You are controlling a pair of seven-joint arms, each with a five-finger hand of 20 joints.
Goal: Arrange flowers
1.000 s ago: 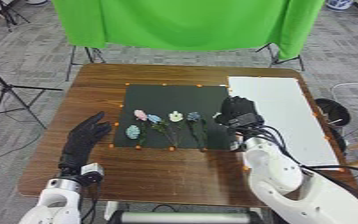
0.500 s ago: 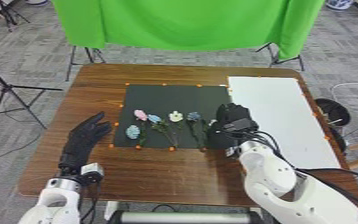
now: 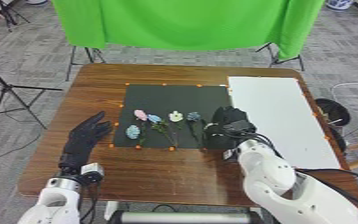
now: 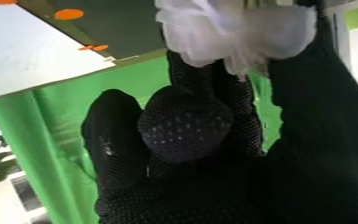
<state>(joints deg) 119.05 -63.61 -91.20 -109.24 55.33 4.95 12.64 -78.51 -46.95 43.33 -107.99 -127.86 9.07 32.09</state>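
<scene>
In the head view my right hand (image 3: 230,119) is over the right part of the black sheet (image 3: 180,95). A white flower (image 4: 238,32) is pinched between its fingers and thumb; in the right wrist view the petals lie across that hand (image 4: 189,125). To its left on the sheet lie a dark blue flower (image 3: 193,116), a white-yellow one (image 3: 175,116), a small light blue one (image 3: 154,119), a pink one (image 3: 140,114) and a larger pale blue one (image 3: 133,132). My left hand (image 3: 87,134) hovers left of the sheet, fingers straight.
A long white board (image 3: 269,105) lies along the right side of the brown table (image 3: 175,175). Orange dots mark the edges of sheet and board. A black bin (image 3: 334,112) stands beyond the right edge, and a green cloth (image 3: 184,25) hangs behind the table.
My right hand has moved down toward the table and slightly left. The left hand and the row of flowers have kept still.
</scene>
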